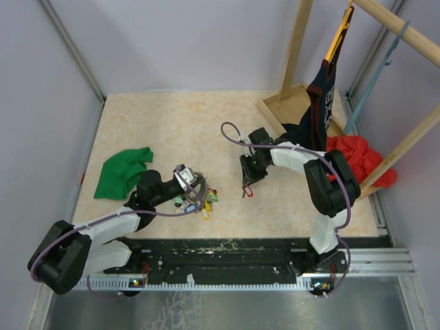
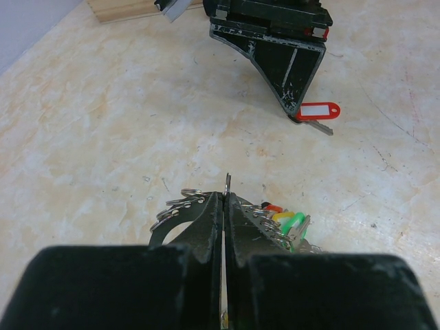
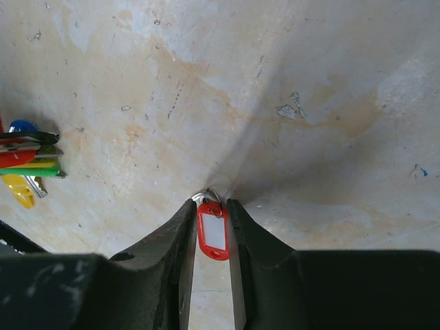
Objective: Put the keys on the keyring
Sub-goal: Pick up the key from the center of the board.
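A key with a red tag (image 1: pixel 248 192) lies on the table right of centre. My right gripper (image 1: pixel 245 183) points down at it. In the right wrist view the red tag (image 3: pixel 213 230) sits between the fingers (image 3: pixel 180 227), which are closed to its width, and its small ring is at the fingertips (image 3: pixel 210 201). The left wrist view shows this key (image 2: pixel 317 112) flat on the table. My left gripper (image 1: pixel 191 183) is shut on the thin grey keyring (image 2: pixel 227 181). The keyring carries keys with green, yellow, blue and red tags (image 1: pixel 206 199).
A green cloth (image 1: pixel 122 172) lies at the left. A red cloth (image 1: pixel 357 159) lies at the right, beside a wooden rack (image 1: pixel 289 103) with a dark garment (image 1: pixel 320 96) hanging from it. The bunch of tagged keys shows at the left edge of the right wrist view (image 3: pixel 24 161).
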